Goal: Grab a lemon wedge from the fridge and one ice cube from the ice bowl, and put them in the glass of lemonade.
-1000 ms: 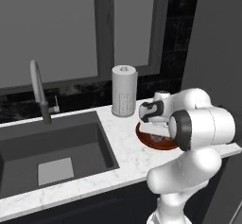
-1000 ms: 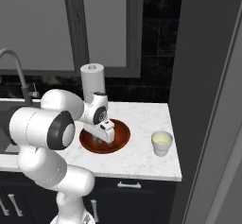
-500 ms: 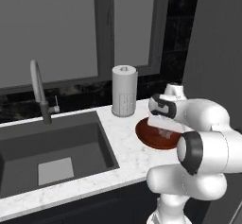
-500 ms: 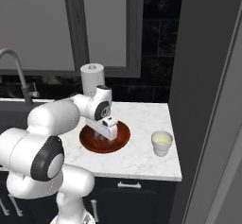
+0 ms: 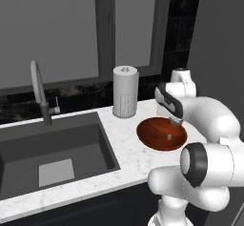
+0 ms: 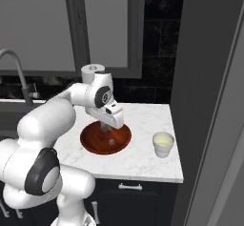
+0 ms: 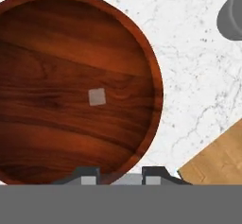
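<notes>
The ice bowl (image 5: pixel 155 139) (image 6: pixel 93 141) (image 7: pixel 56 43), wide and reddish-brown, sits on the marble counter. One pale ice cube (image 7: pixel 97 96) (image 5: pixel 169 137) (image 6: pixel 112 142) lies on its bottom. My gripper (image 7: pixel 120 178) (image 5: pixel 176 121) (image 6: pixel 106 126) hangs just above the bowl's near rim. Its fingers (image 7: pixel 90 176) are apart with nothing held between them. The glass of lemonade (image 6: pixel 162 144) stands on the counter to the right of the bowl. The grey fridge (image 6: pixel 214 101) rises at the right, its door shut. The lemon wedge is out of view.
A white paper-towel roll (image 5: pixel 125 91) (image 6: pixel 93 70) stands behind the bowl by the window. The dark sink (image 5: pixel 52 148) and its faucet (image 5: pixel 40 94) are to the left. The counter's front edge with wooden floor (image 7: pixel 217 159) below is near the bowl.
The hand has lifted out of the bowl and moved a little to the right above it, while the elbow swung round. Bowl and glass have not moved.
</notes>
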